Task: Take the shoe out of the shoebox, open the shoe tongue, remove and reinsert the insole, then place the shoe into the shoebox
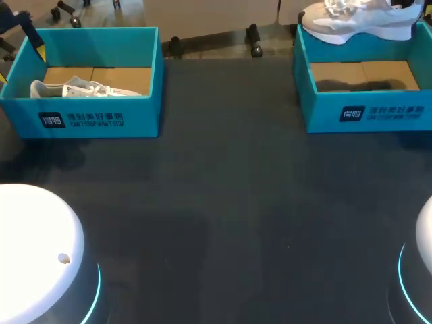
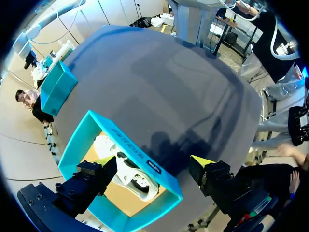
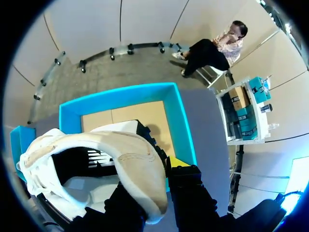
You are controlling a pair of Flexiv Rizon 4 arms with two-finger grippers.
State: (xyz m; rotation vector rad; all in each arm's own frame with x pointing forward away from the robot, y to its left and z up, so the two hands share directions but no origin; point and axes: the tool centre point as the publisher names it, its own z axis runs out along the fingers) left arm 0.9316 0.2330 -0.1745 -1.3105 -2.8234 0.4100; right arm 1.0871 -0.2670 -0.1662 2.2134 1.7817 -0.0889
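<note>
Hanging over the upper-right shoebox (image 1: 368,115), the shoe (image 1: 358,23) sits clamped in the right fingers (image 3: 179,165), left fingers (image 2: 205,164) wide and empty, so removal looks done, every later step ahead.

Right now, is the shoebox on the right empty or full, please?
Empty: the right shoebox shows a bare cardboard floor; the shoe is above it, in the right pincer.
</note>
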